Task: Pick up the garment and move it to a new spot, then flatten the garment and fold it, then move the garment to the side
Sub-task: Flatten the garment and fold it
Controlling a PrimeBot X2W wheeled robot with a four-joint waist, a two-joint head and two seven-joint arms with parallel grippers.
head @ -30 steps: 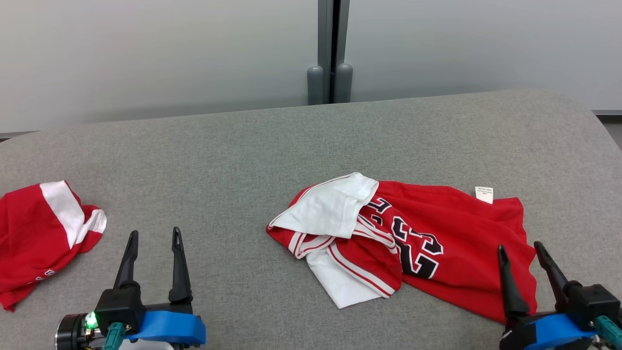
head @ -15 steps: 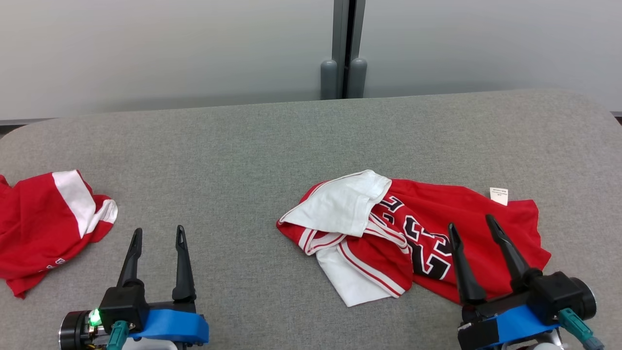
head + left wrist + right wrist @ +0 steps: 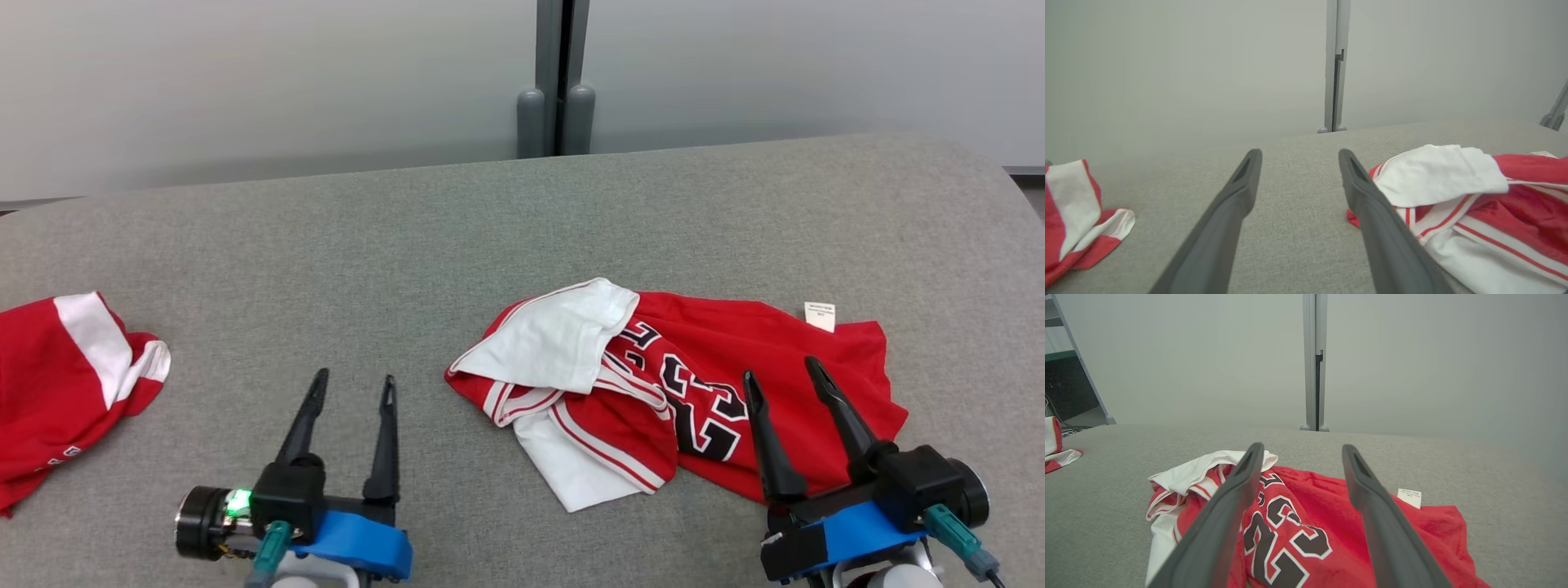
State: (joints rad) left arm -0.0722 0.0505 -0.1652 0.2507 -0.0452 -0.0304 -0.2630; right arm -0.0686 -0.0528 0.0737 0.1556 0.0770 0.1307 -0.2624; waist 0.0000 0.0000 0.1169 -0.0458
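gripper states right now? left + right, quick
Left gripper: open, holding nothing.
Right gripper: open, holding nothing, fingers over the red jersey.

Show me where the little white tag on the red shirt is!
In the head view, the white tag sits on the far edge of the crumpled red shirt, toward its right corner, just beyond the open right claw.

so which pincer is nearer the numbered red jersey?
Right. The right pincer hangs open over the jersey, above its right half. The left pincer is over bare grey surface to the jersey's left, apart from it.
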